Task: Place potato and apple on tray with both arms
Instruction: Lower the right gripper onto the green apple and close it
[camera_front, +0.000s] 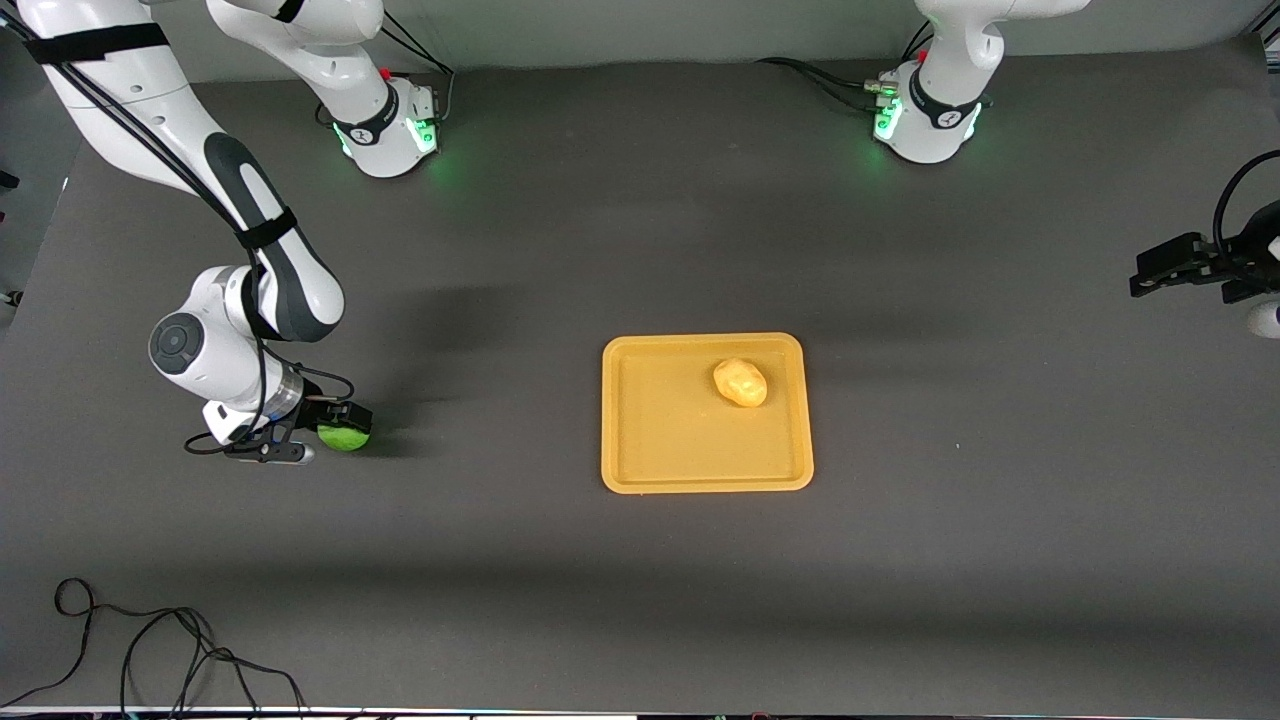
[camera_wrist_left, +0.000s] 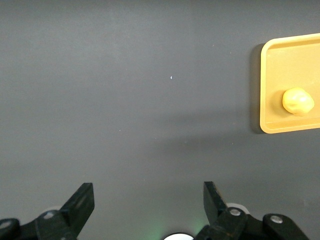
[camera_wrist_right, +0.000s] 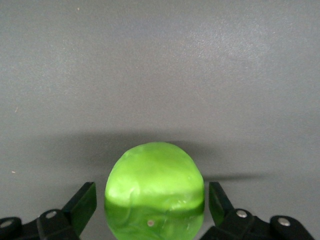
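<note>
Apple (camera_wrist_right: 155, 187) sits between right gripper's (camera_wrist_right: 152, 207) spread fingers (camera_wrist_right: 82, 205), untouched.

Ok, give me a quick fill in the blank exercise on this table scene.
1. The potato lies on the ____.
2. The right pincer stands open around the ____.
3. The left pincer is open and holds ____.
Missing words: tray; apple; nothing.
</note>
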